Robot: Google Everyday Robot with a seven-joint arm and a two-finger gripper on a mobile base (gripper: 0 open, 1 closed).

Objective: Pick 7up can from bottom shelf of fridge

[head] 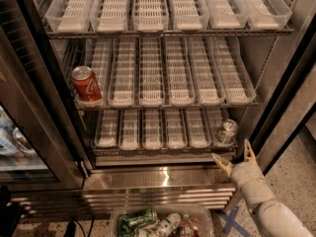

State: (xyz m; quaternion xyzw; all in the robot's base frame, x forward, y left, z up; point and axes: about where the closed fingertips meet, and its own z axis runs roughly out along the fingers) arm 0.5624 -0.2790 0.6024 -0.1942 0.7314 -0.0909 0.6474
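The 7up can (226, 131) is silvery-grey and stands at the right end of the bottom shelf (163, 148) of the fridge (163, 177), in the rightmost white lane tray. My gripper (235, 157) is open, its two pale fingers spread just below and in front of the can, at the level of the shelf's steel front ledge. The fingers do not touch the can. My white arm comes up from the lower right corner.
A red Coca-Cola can (86, 85) stands at the left end of the middle shelf. A clear bin (160, 222) with dark green cans and bottles sits on the floor before the louvred base. The open glass door (19, 132) stands at left; the dark right frame (284, 102) is near my arm.
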